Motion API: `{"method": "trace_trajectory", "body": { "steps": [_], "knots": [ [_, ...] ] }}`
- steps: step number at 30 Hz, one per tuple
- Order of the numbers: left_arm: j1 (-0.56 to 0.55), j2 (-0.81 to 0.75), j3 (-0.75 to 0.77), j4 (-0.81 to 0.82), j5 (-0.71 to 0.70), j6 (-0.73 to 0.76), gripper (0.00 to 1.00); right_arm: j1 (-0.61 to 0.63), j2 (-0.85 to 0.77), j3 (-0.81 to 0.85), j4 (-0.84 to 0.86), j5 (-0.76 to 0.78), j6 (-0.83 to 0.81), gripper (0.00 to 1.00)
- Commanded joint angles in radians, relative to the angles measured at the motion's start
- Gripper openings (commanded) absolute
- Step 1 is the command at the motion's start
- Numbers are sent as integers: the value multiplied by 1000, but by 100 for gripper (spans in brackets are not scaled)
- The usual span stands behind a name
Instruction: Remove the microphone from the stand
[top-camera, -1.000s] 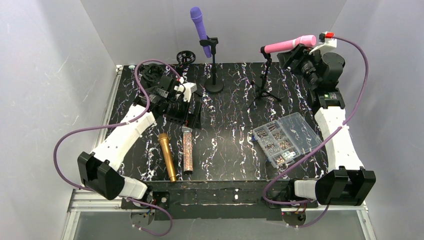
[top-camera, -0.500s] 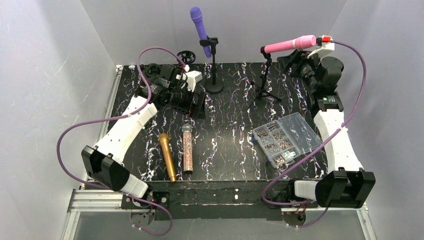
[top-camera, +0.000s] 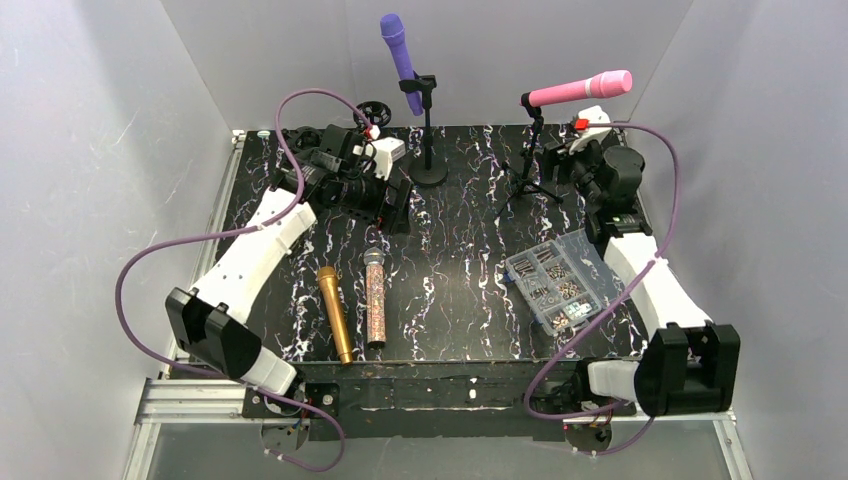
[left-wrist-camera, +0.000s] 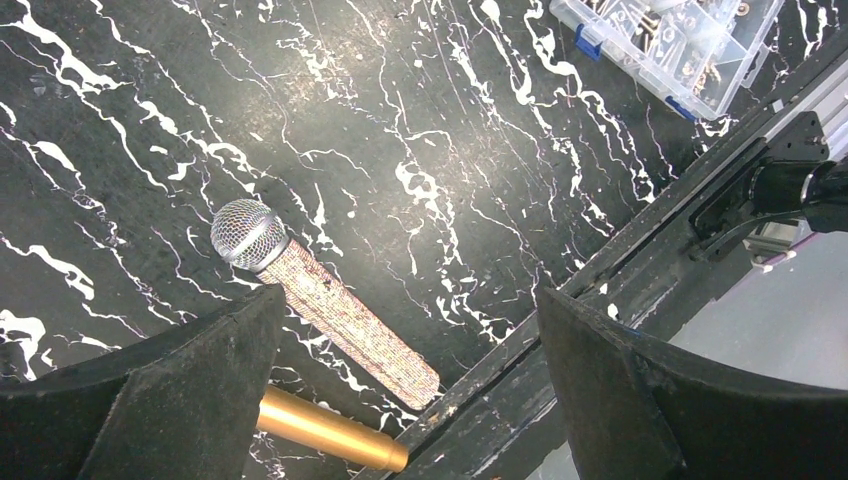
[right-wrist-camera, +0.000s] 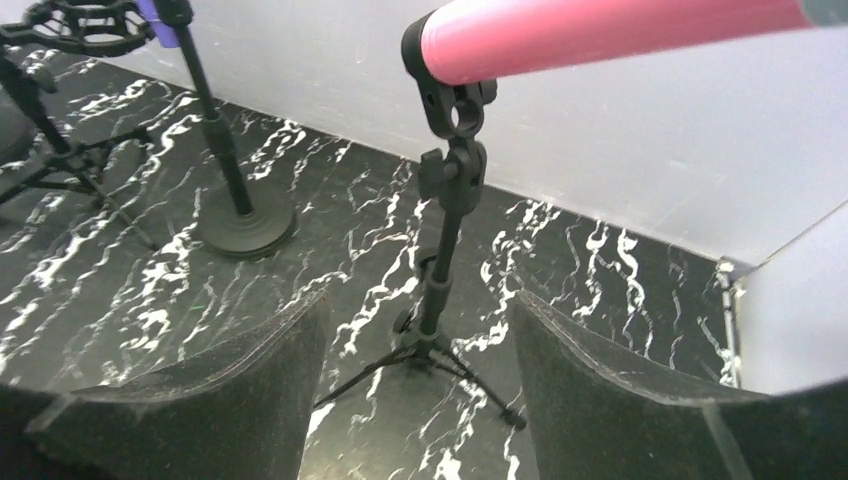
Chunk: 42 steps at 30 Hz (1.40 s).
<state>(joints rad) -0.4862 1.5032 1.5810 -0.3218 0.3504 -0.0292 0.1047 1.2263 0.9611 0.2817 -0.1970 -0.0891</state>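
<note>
The pink microphone (top-camera: 580, 89) sat in the clip on top of a thin black tripod stand (top-camera: 531, 150), in the upper right of the top view. It lay almost flat, with its back end in the clip and its far end pointing right. The purple microphone (top-camera: 397, 48) stood nearly upright in a black stand with a round base (top-camera: 429, 150), at the upper middle, leaning a little left.

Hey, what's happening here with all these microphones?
Two robot arms are working around microphones and stands. The right hand, open, faces the tripod stand holding the pink microphone, without touching it. The left hand hangs open near a sparkly microphone and a gold microphone lying on the table. A purple microphone sits in another stand.
</note>
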Motion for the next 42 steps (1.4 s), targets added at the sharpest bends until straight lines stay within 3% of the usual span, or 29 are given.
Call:
{"method": "trace_trajectory", "body": {
  "steps": [1,16,27,33,42],
  "knots": [
    [0,28,0,-48,-12,24,98,17,90,19,213,35,-151,74],
    [-1,100,18,-42,-46,71,98,52,357,124,378,96,-181,74],
    [0,122,17,-37,-62,95,98,59,472,255,345,133,-152,69],
    [0,137,28,-37,-61,92,98,61,492,276,321,121,-128,58],
    [0,126,24,-38,-68,98,98,61,455,271,266,83,-103,31]
  ]
}}
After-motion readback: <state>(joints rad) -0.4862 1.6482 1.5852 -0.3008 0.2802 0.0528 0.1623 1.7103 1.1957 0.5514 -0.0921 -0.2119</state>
